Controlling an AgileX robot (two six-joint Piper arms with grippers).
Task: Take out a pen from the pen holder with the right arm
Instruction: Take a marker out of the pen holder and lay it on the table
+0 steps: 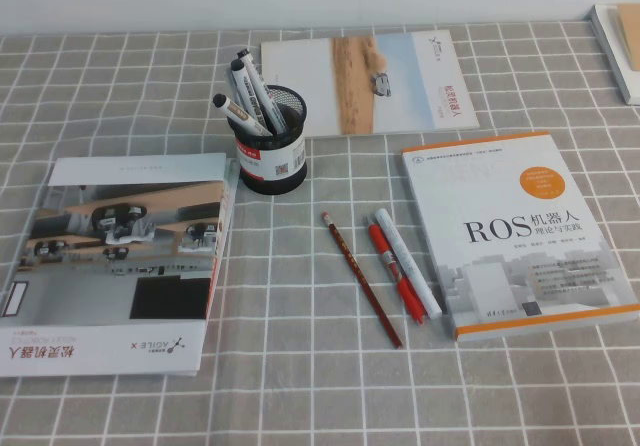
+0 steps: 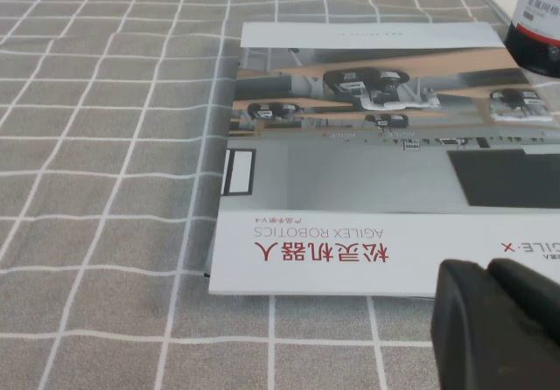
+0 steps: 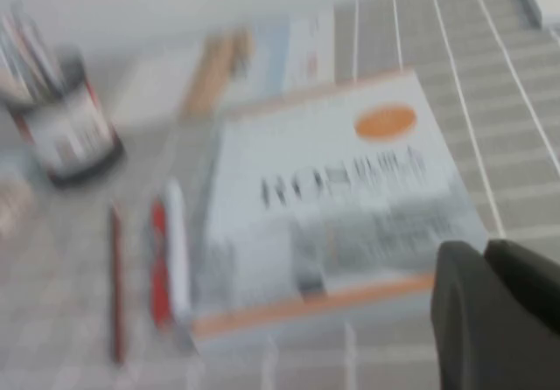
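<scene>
Nearest, the right claw [image 3: 486,250] hangs closed and empty over the surface [image 1: 300,386] by the book [image 1: 515,231]. The left claw [image 2: 490,272], closed too, sits parked beside the brochure [image 1: 120,266]. Farther back stands the pen holder [image 1: 271,146], its pens [image 1: 245,91] leaning out, tops free for gripping.
</scene>
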